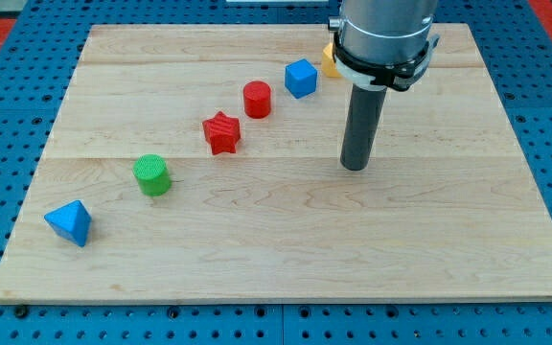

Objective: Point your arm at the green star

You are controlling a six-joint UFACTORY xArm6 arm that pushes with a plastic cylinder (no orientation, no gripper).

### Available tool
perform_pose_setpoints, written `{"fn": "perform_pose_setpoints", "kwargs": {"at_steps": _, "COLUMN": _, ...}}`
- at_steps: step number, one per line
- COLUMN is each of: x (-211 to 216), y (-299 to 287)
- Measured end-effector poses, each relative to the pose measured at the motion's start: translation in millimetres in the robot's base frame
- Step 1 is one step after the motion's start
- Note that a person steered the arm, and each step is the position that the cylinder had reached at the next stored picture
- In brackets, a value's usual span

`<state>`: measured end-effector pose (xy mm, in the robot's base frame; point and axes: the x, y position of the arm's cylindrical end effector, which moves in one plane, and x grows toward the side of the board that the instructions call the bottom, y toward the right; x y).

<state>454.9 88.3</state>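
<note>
The wooden table (286,259) carries six blocks strung in a slanting line from the view's lower left up to the view's top right. The only green block (151,175) sits second in that line, on the view's left half. It reads as a short cylinder rather than a star. It stands upright with its round flat face up, so its axis runs straight up from the table, and being round it shows no heading to either side. Below and to the view's left of it lies a blue wedge-like block (69,222), near but apart. Up and to the view's right comes a red star (221,132), then a red cylinder (257,99), then a blue cube (301,78). Last comes a yellow block (328,61), half hidden behind the arm so that its shape cannot be told. My tip (355,168) rests on bare wood on the view's right half, well apart from the green block and roughly level with it. It lies below the blue cube and to the view's right of the red star. The end effector is a plain dark rod; it holds nothing and touches no block.
</note>
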Motion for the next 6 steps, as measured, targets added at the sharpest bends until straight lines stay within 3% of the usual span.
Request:
{"fn": "perform_pose_setpoints", "kwargs": {"at_steps": 3, "x": -9, "y": 2}}
{"fn": "perform_pose_setpoints", "kwargs": {"at_steps": 4, "x": -55, "y": 19}}
{"fn": "perform_pose_setpoints", "kwargs": {"at_steps": 6, "x": -150, "y": 175}}
